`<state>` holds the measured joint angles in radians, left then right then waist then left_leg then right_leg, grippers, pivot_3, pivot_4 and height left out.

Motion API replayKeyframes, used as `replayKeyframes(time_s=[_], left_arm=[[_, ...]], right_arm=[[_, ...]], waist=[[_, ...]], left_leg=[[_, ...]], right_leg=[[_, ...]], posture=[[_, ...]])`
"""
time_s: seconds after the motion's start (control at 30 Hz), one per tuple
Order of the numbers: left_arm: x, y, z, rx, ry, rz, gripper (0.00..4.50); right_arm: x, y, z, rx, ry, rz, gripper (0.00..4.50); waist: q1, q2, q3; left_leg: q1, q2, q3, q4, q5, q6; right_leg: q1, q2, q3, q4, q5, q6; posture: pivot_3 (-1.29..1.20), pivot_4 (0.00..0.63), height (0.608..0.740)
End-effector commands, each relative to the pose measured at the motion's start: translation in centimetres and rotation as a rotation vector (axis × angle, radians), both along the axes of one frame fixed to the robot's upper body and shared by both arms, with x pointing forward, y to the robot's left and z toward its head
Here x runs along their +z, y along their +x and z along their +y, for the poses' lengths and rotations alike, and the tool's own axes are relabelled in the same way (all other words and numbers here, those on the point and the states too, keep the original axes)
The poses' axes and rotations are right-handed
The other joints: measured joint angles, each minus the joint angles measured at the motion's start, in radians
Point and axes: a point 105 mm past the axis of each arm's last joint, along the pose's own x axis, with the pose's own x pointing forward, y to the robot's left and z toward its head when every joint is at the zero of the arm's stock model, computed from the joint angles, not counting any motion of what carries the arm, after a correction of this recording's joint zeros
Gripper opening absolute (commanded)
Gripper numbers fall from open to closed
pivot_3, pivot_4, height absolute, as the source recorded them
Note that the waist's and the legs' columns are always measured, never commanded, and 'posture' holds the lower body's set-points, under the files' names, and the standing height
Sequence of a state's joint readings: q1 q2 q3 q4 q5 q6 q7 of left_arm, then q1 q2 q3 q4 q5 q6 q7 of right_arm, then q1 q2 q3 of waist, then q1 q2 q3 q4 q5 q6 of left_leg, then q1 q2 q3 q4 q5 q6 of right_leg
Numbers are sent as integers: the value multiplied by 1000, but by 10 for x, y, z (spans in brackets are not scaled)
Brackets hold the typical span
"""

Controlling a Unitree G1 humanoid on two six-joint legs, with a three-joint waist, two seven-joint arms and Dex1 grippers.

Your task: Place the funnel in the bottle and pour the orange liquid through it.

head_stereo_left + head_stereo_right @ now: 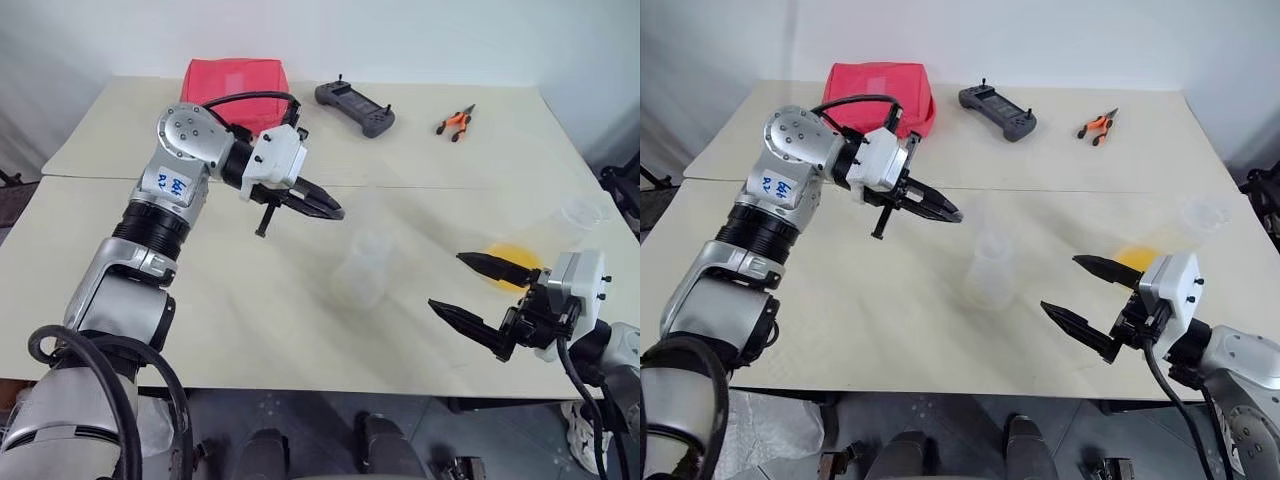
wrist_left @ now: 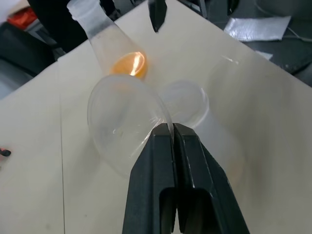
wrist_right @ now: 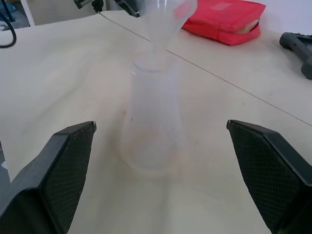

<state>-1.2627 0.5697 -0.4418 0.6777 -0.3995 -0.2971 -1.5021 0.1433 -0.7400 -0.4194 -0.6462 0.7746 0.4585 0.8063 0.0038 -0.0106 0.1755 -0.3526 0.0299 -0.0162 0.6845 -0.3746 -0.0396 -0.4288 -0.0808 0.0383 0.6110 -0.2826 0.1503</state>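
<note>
We see the left gripper (image 2: 173, 127) pinching the clear plastic funnel's (image 2: 122, 122) rim, stem over the translucent bottle (image 3: 152, 117) mid-table; right gripper (image 1: 478, 290) gapes empty.

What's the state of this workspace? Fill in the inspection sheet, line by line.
Surface: pale table with a seam running across it.
Job's things: funnel pinched at the rim by the left pincer, its stem just above the mouth of the bottle; bottle upright mid-table; orange liquid in a clear vessel on the right, behind the right pincer.
Clutter: red pouch, dark handheld controller, orange-handled pliers along the far side.
Grippers: left pincer shut on the funnel; right pincer open, holding nothing, facing the bottle.
Cables: black cable on the left wrist.
Surroundings: white wall.
</note>
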Motion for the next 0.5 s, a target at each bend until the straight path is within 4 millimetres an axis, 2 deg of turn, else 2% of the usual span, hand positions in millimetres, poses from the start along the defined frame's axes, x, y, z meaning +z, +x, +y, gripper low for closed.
replayKeyframes(time_s=[0.03, 0.17, 0.43, 0.5], left_arm=[[10, -15, -3, -142, 98, -96, 676], [16, -21, -11, -195, 96, -142, 1915], [32, -32, -19, -243, -2, -107, 4453], [30, -33, -18, -242, -8, -84, 4481]], right_arm=[[6, -2, 2, 14, 1, -40, 4500], [6, -2, 2, 16, 0, -44, 4500], [7, -2, -1, 6, -9, -48, 4500], [8, -1, -2, 3, -11, -49, 4500]], waist=[[2, 0, 0], [8, 0, 0], [17, 0, 0], [17, 0, 0]], left_leg=[[0, 0, 0, 0, 0, 0], [0, 0, 0, 0, 0, 0], [0, 0, 0, 1, 0, 0], [0, 0, 0, 1, 0, 0]], right_leg=[[0, 0, 0, 0, 0, 0], [0, 0, 0, 0, 0, 0], [0, 0, 0, 0, 0, 0], [0, 0, 0, 0, 0, 0]], posture=[[0, 150, 740], [0, 150, 740], [0, 150, 740], [0, 150, 740]])
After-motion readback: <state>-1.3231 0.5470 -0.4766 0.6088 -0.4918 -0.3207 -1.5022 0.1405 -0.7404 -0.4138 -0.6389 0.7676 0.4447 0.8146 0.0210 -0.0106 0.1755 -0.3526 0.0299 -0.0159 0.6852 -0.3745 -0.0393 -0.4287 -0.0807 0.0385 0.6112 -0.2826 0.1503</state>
